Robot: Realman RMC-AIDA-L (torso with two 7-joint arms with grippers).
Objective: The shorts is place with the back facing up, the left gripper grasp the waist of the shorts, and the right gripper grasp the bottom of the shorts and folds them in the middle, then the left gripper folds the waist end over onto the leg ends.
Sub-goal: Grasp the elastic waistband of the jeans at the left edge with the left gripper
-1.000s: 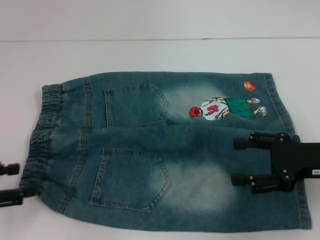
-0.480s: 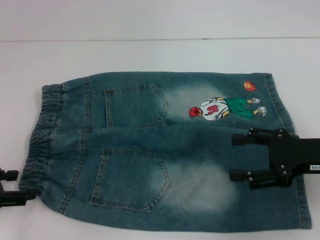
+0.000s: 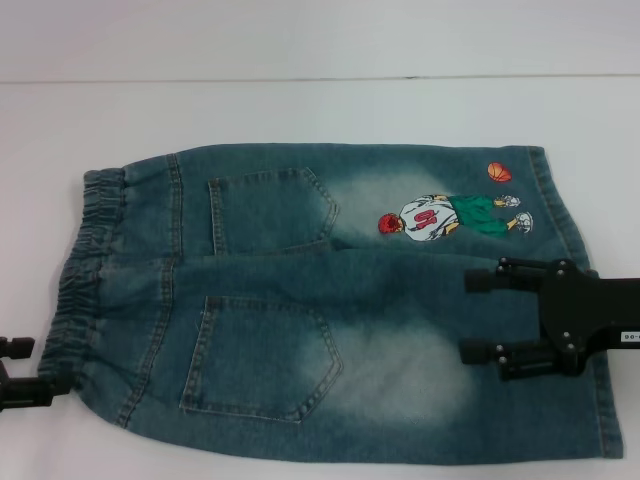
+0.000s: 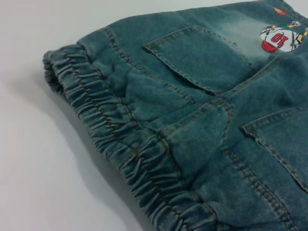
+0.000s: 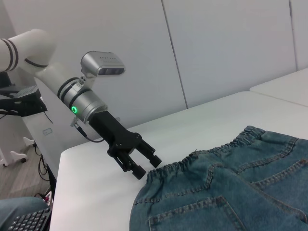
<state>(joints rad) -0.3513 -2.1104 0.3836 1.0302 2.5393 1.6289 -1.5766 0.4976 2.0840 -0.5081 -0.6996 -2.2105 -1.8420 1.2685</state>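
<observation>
Shorts (image 3: 330, 300) lie flat, back side up, on the white table (image 3: 300, 110); two back pockets visible, pale washed patches across the seat and lower leg. Waist (image 3: 85, 270), the gathered elastic band, is at the robot's left; the leg ends (image 3: 575, 300) with straight stitched hems are at the robot's right. Embroidered basketball player (image 3: 450, 217) and orange ball (image 3: 499, 172) sit on the far leg, close to the hem. Left gripper (image 3: 25, 372) is at the near-left corner of the shorts, just beside the near end of the waistband; in the right wrist view its fingers (image 5: 144, 163) are spread apart with the tips right at the band's edge, no cloth seen between them. Left wrist view shows the ruffled waist (image 4: 125, 149) up close, running diagonally, with the upper pocket (image 4: 202, 57) beyond it. Right gripper (image 3: 480, 317) is over the near leg, toward the hem end, its two black fingers (image 3: 500, 352) parted wide and pointing toward the waist; denim shows between them and nothing is gripped. Whether the fingers touch the fabric or hang just above it cannot be told
</observation>
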